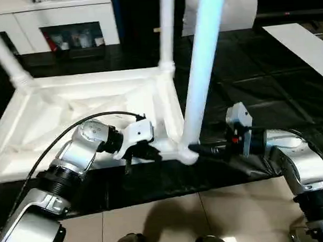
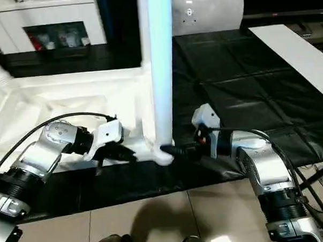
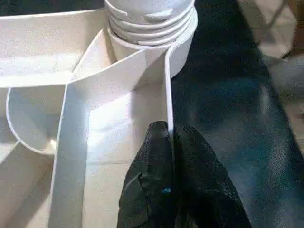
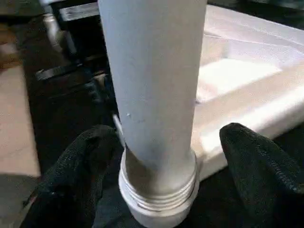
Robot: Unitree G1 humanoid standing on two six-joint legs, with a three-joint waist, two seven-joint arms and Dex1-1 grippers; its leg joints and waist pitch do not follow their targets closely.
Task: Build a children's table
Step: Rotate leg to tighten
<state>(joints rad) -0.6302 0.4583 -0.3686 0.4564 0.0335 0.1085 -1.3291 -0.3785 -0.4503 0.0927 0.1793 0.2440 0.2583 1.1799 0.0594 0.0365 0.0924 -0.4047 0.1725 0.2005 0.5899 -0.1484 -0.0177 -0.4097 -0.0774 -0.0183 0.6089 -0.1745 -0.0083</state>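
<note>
The children's table top (image 1: 69,103) lies upside down on the black padded surface (image 1: 256,79), ribs facing up. One white leg (image 1: 202,71) stands upright in the near right corner socket. Two more legs (image 1: 166,29) (image 1: 6,58) rise from the far corners. My left gripper (image 1: 147,152) is shut on the top's thin side wall (image 3: 167,118) just beside that near socket. My right gripper (image 1: 197,149) is open at the foot of the near leg (image 4: 152,71). Its black fingers (image 4: 76,171) stand one on each side of the threaded base, with a gap showing on one side.
A white cabinet (image 1: 66,23) stands behind the work surface. A white board (image 1: 303,45) lies at the far right. Tiled floor (image 1: 208,215) runs along the near edge of the padded surface, and a black cable (image 1: 60,136) loops over my left forearm.
</note>
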